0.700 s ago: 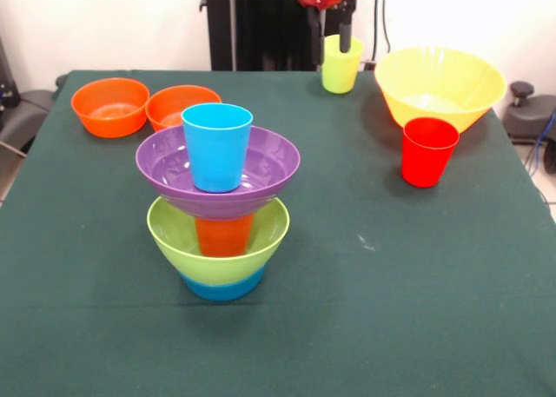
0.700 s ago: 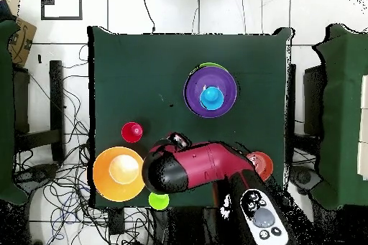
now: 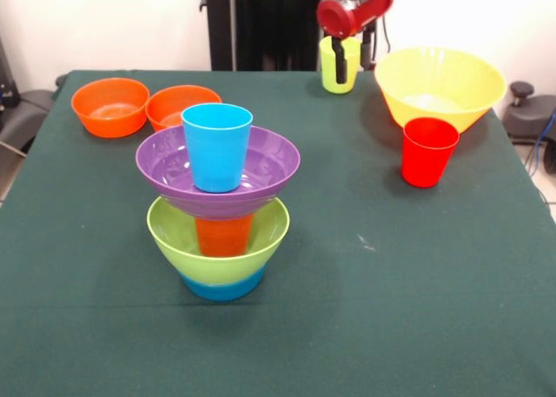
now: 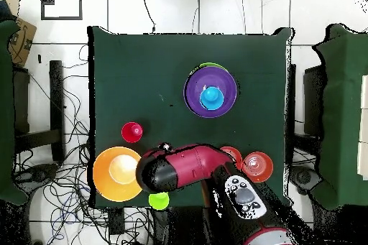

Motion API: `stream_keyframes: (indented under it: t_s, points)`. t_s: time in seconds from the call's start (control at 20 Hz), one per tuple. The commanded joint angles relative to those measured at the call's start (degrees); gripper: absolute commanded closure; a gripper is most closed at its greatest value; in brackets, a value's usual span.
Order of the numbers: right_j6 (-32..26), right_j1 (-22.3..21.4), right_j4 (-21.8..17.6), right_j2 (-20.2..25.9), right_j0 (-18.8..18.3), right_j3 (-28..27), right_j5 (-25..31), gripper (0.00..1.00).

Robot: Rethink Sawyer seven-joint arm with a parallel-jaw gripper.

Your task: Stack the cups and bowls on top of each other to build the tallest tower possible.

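- The tower stands on the green table, toward its front left as the front view shows it, well apart from everything else.
- Its base is the small blue bowl, upright, with the lime green bowl sitting upright in it.
- An orange cup stands inside the lime green bowl, and the wide purple bowl rests on that cup, upright.
- A light blue cup stands upright in the purple bowl and is the tower's top; from overhead it shows as a blue disc in the purple ring.
- The two small orange bowls sit side by side, touching or nearly so, at the far left of the front view.
- The large yellow bowl sits at the far right, with the red cup upright just in front of it.
- The yellow-green cup stands at the table's far edge, just left of the yellow bowl.
- The gripper hangs from the red arm in front of this cup, its dark fingers in the air, clear of the cup.
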Motion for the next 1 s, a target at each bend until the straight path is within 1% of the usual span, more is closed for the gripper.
stream_keyframes:
  t_s: [0.05, 0.15, 0.25, 0.4, 0.5, 0.6, 0.75, 0.85, 1.0]
  points:
    - [12.2, 3.7, 2.0, -1.0, 1.9, 2.0, -3.8, 0.00]
    - [12.9, 4.5, 2.2, -0.8, 2.3, 0.9, -4.1, 0.00]
    - [14.4, 6.3, 2.7, -1.2, 3.8, -1.2, -4.4, 0.00]
    - [17.2, 9.9, 1.8, -4.6, 7.6, -5.3, -6.1, 0.00]
    - [17.9, 10.7, 1.6, -5.1, 8.4, -6.4, -6.8, 0.00]
    - [18.2, 9.6, 1.1, -5.2, 8.5, -5.5, -7.7, 0.00]
    - [17.4, 6.8, 0.8, -3.5, 6.2, -2.4, -7.8, 0.00]
    - [17.6, 6.2, 0.6, -2.9, 5.7, -1.7, -8.2, 0.00]
    - [18.9, 6.1, 0.5, -3.7, 6.9, -1.9, -8.1, 0.00]
